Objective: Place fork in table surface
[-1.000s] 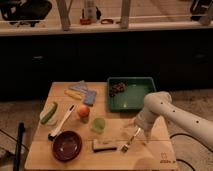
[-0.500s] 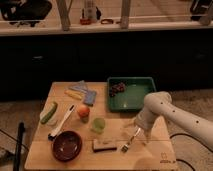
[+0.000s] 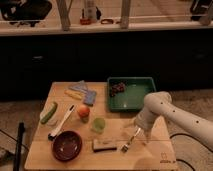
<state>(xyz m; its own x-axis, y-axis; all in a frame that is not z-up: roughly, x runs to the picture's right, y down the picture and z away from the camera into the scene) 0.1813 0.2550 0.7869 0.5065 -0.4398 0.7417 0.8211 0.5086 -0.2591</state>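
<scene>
Placing step: pincer [image 3: 135,131] low below the green tray [image 3: 131,93], clamped on the fork [image 3: 129,143] touching the counter [image 3: 150,155]; next, release and lift

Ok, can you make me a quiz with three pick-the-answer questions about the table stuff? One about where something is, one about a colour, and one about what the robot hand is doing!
1. Where is the fork?
A. In the tray
B. On the table, right of the small block
C. Inside the bowl

2. What colour is the tray?
A. Dark green
B. Yellow
C. White

3. Where is the gripper?
A. High above the tray
B. Over the bowl
C. Low over the table, at the fork's handle end

Answers:
1. B: the fork lies on the table beside the block, tines toward the front edge.
2. A: the tray's walls and floor are dark green.
3. C: the arm bends down so the gripper sits right at the fork's upper end, near the table's right side.
</scene>
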